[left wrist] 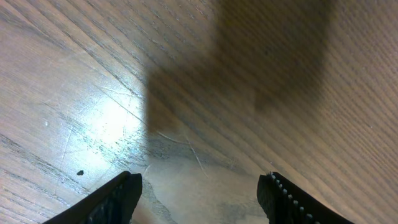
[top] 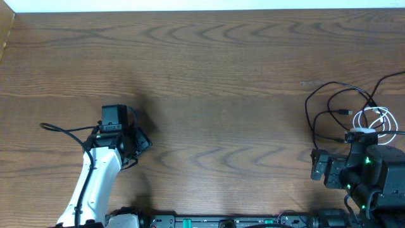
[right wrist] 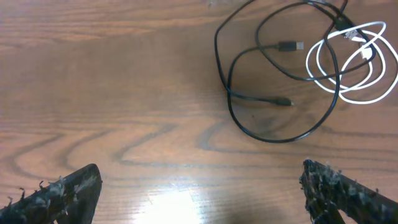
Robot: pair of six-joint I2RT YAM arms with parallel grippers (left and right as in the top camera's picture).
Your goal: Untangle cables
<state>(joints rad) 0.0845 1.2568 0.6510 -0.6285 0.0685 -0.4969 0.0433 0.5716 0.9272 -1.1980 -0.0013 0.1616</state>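
The left gripper's (left wrist: 199,190) fingers (left wrist: 118,194) stood apart with only bare table (top: 209,76) showing between them. The right gripper's (right wrist: 199,186) fingers (right wrist: 65,190) were spread wide, grasping nothing. Just beyond the right gripper, near the table's right edge, lay the cables (right wrist: 289,45). The black ones ran in loose loops that crossed each other, two small plugs lying inside the loops. The white one (right wrist: 364,26) was coiled at their right side, overlapping a black strand. The left arm (top: 95,183) hung over the table's left part, well apart from the cables.
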